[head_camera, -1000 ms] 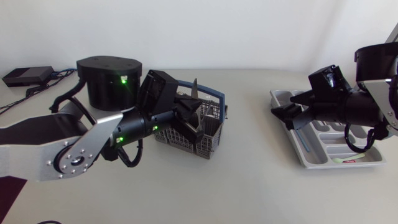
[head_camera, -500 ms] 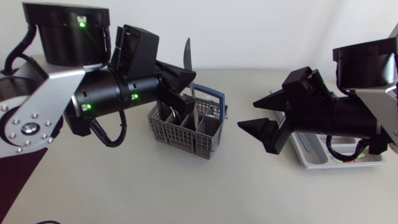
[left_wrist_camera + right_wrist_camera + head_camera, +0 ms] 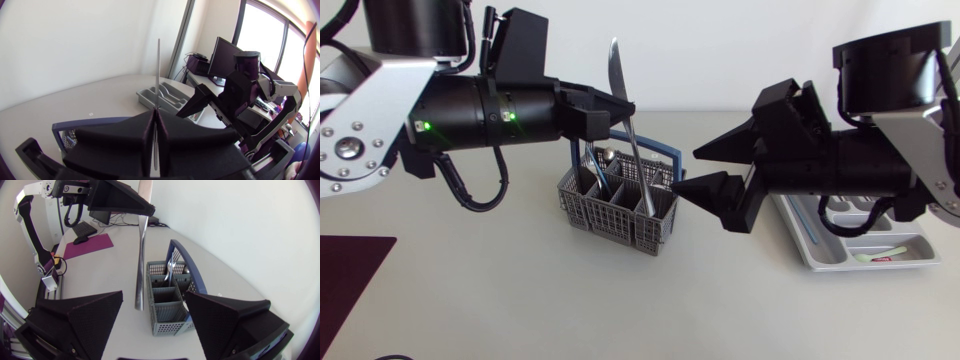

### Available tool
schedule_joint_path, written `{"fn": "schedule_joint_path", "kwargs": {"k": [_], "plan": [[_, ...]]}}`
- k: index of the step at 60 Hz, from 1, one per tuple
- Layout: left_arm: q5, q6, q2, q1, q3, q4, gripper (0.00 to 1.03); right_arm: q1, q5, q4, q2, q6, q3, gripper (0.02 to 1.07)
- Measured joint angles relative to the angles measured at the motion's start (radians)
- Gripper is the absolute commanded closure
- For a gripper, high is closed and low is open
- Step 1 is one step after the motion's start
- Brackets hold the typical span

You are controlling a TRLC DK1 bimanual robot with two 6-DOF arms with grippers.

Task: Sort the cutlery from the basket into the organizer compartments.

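Knife (image 3: 615,65) held upright over the basket (image 3: 620,210).
Left gripper (image 3: 620,108) clamped on the knife at mid-length, blade up, handle hanging above the grey basket. Right gripper (image 3: 688,172) wide open just beside the basket, fingers pointing toward the knife, holding nothing. Organizer (image 3: 860,240) well apart, at my right.

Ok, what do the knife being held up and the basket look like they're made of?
The knife: likely polished steel, silvery with bright glints. The basket: probably matte grey plastic, moulded as fine mesh walls; its blue handle looks plastic too.
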Motion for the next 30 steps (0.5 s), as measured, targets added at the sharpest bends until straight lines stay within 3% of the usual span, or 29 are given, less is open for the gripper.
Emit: {"fn": "schedule_joint_path", "kwargs": {"k": [13, 30], "plan": [[0.061, -0.033, 0.04, 0.006, 0.005, -0.012, 1.0, 0.039, -0.011, 0.03, 0.072, 0.037, 0.026, 0.18], [0.087, -0.058, 0.073, 0.001, 0.005, -0.011, 1.0, 0.064, -0.015, 0.071, 0.133, 0.066, 0.038, 0.49]]}}
